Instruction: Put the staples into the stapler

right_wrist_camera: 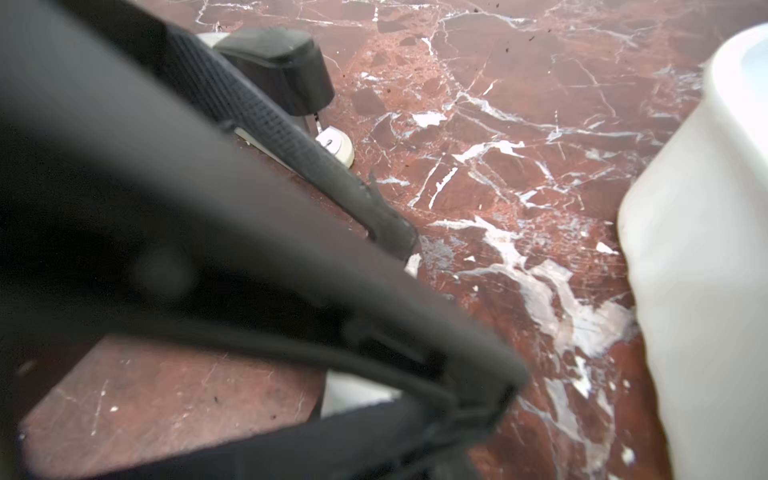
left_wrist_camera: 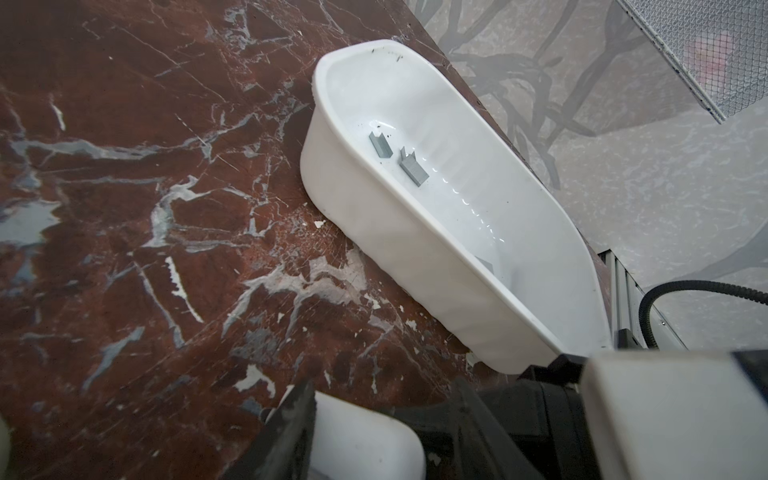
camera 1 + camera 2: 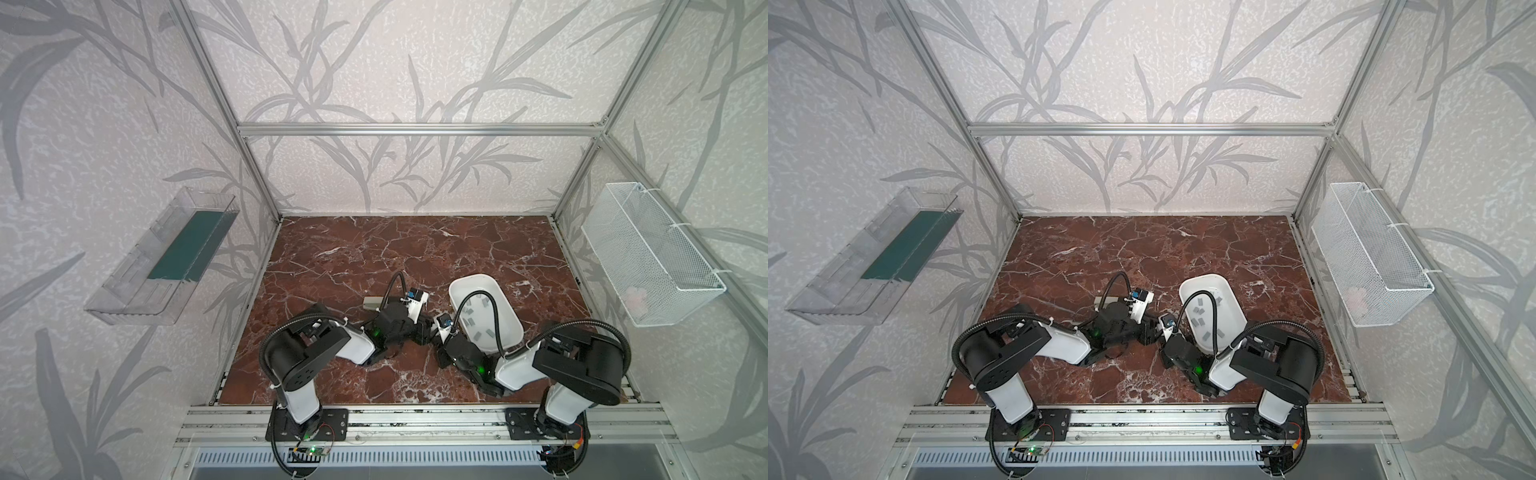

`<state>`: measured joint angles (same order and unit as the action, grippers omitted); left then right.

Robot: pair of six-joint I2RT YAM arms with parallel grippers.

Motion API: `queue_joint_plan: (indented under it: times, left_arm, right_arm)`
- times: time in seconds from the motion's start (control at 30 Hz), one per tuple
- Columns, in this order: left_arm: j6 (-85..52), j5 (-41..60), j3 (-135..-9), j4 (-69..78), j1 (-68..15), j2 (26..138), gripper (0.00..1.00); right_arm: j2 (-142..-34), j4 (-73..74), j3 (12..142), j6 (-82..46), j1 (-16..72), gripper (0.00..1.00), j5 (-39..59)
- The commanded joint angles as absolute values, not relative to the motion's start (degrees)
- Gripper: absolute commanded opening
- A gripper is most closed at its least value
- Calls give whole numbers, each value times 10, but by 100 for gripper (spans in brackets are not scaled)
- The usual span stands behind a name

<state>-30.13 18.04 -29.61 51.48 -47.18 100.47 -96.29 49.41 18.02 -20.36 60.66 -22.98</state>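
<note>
My left hand (image 3: 420, 329) and right hand (image 3: 434, 333) meet just beside the white plastic tub (image 3: 478, 275). My left hand stands about half open; my right wrist hides the fingers of my right hand, so I cannot tell how wide it stands. The staples (image 3: 473, 322) lie scattered inside the tub under my right arm's cable (image 3: 478, 293); the stapler (image 3: 371, 302) sits on the table (image 3: 374, 249) farther from the tub, half behind my left wrist.

A white oval tub (image 3: 1203, 276) sits on the red-brown marble tabletop (image 3: 1142, 249), with grey staples (image 3: 1200, 321) scattered inside it. The left arm (image 3: 1059, 345) and right arm (image 3: 1225, 370) bend inward and nearly meet just left of the tub. A clear plastic bin (image 3: 851, 286) hangs on the left wall and a white wire basket (image 3: 1362, 249) on the right.
</note>
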Motion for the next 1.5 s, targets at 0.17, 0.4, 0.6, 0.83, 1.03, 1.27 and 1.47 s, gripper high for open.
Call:
queue_joint_plan:
  times: [0.17,0.4,0.6,0.83,1.03,1.27,1.47]
  left_arm:
    - [-295,178,-282,526,-486,1001,52]
    - [-281,141,-284,502,-485,992,45]
    - [-269,125,-293,478,-484,980,42]
    - [-255,114,-305,451,-484,968,41]
    - [-244,87,-305,442,-484,970,41]
    - [-238,78,-302,440,-484,973,40]
    - [-239,83,-304,446,-483,978,39]
  right_arm:
    - [-959,497,169,-200,610,29,-223]
    - [-904,486,148,-192,610,38,-228]
    - [-814,433,134,-186,610,39,-232]
    - [-694,350,125,-176,610,39,-237]
    - [-684,279,174,-172,607,34,-243]
    - [-768,292,211,-182,604,29,-245]
    - [-827,301,230,-191,602,26,-246]
